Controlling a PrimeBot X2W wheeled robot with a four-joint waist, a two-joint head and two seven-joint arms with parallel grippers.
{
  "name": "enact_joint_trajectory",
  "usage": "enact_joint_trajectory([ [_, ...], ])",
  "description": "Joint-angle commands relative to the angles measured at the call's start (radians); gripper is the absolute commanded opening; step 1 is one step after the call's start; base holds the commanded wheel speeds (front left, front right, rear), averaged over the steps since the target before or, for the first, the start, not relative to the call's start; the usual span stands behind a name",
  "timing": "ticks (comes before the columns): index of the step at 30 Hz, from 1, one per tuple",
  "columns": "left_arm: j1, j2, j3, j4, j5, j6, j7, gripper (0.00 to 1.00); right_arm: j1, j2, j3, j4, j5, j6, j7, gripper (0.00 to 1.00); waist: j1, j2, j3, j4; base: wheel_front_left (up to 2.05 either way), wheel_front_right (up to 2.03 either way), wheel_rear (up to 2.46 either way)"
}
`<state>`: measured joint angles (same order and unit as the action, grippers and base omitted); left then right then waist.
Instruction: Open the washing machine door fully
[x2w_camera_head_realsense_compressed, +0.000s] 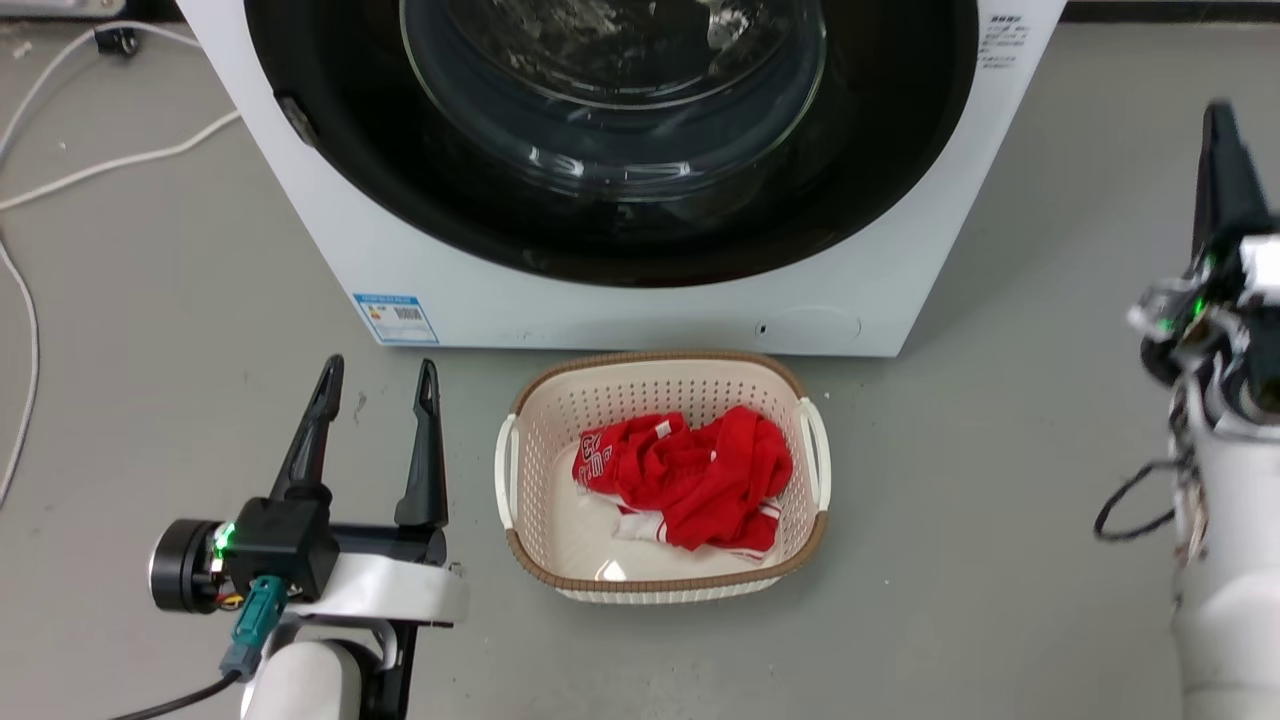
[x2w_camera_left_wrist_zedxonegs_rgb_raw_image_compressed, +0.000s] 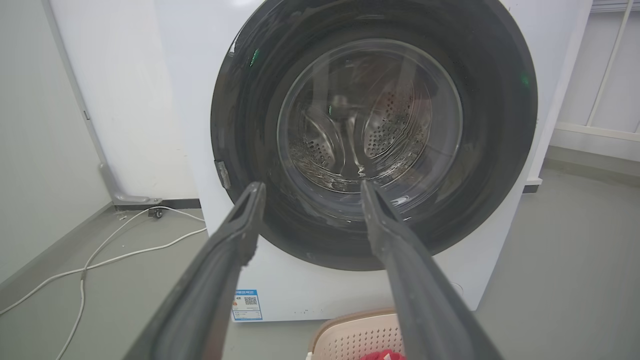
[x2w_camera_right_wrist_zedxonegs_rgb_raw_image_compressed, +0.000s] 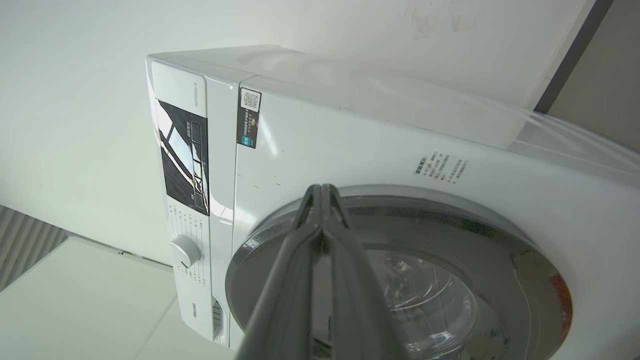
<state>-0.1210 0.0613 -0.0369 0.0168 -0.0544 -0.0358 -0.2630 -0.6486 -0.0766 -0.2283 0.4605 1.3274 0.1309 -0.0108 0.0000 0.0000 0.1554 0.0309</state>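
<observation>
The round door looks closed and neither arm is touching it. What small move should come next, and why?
Probably ease the right end effector forward to the rim of the washing machine door: it sits shut against the washing machine, untouched, and that end effector's closed fingers point at the rim.

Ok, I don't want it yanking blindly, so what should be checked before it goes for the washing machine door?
1. The door is shut flat against the washing machine, ready to pull: ok.
2. The left gripper is open: ok.
3. The right gripper is open: not ok, its fingers are pressed together.
4. A gripper is on the door's edge: not ok, neither touches it.
5. The basket of red clothes is clear of the door's swing: cannot tell; it sits right in front of the washing machine.
</observation>
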Motion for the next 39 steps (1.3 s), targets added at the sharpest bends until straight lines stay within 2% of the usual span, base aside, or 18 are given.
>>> enact_joint_trajectory([
  [1,-0.021,-0.001,0.002,-0.006,-0.001,-0.004,-0.003,1.0,-0.063,-0.022,-0.007,0.049,0.007,0.0,0.03,0.0,0.0,0.0,0.038,0.009,0.0,0.0,0.0],
  [9,-0.093,-0.005,-0.004,-0.021,-0.005,-0.014,-0.003,1.0,-0.405,-0.135,0.02,0.337,-0.08,0.0,0.178,0.0,0.0,0.0,0.133,0.037,0.0,0.0,0.0],
  [19,-0.152,-0.009,-0.01,-0.04,-0.01,-0.02,-0.003,1.0,-0.731,-0.17,0.114,0.61,-0.259,0.0,0.337,0.0,0.0,0.0,0.226,0.063,0.0,0.0,0.0],
  [25,-0.18,-0.01,-0.012,-0.047,-0.002,-0.031,-0.003,1.0,-0.847,-0.172,0.146,0.733,-0.344,0.0,0.35,0.0,0.0,0.0,0.267,0.076,0.0,0.0,0.0],
  [31,-0.198,-0.01,-0.015,-0.049,0.004,-0.036,-0.003,1.0,-0.911,-0.169,0.152,0.789,-0.38,0.0,0.351,0.0,0.0,0.0,0.296,0.087,0.0,0.0,0.0],
  [39,-0.197,-0.01,-0.018,-0.047,0.005,-0.037,-0.003,1.0,-0.932,-0.143,0.133,0.823,-0.366,0.001,0.474,0.0,0.0,0.0,0.308,0.091,0.0,0.0,0.0],
])
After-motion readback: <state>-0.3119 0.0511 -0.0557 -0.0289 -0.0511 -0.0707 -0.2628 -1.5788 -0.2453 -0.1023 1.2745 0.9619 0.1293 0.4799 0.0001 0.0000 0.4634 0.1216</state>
